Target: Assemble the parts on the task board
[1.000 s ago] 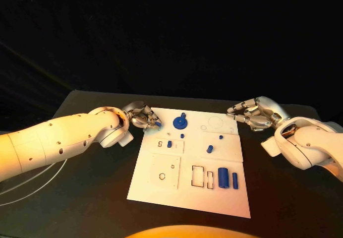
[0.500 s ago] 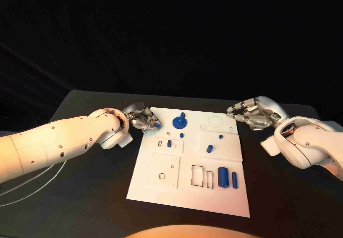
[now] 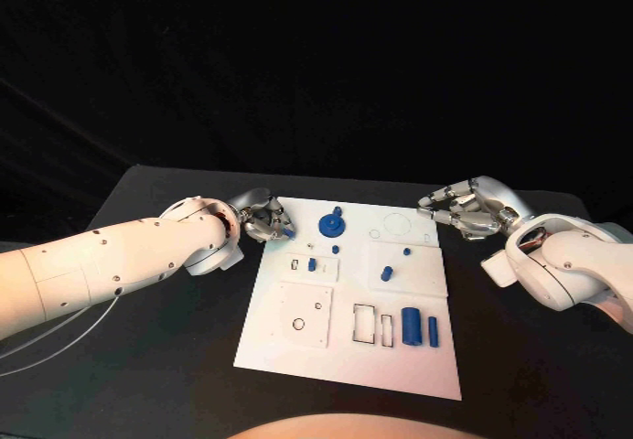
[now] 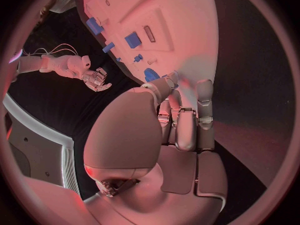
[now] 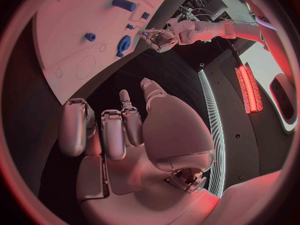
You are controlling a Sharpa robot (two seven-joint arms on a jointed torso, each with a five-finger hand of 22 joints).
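hovering at the task board's (image 3: 346, 357) far-left corner, left robot hand (image 3: 265, 219) curled, contents indiscernible; gear (image 3: 334, 224) just beside it, right robot hand (image 3: 465, 212) farther, empty.

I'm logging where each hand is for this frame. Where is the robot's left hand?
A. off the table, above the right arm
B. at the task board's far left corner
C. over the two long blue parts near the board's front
B: in the head view the left hand sits at the far left corner of the task board, beside the round blue part.
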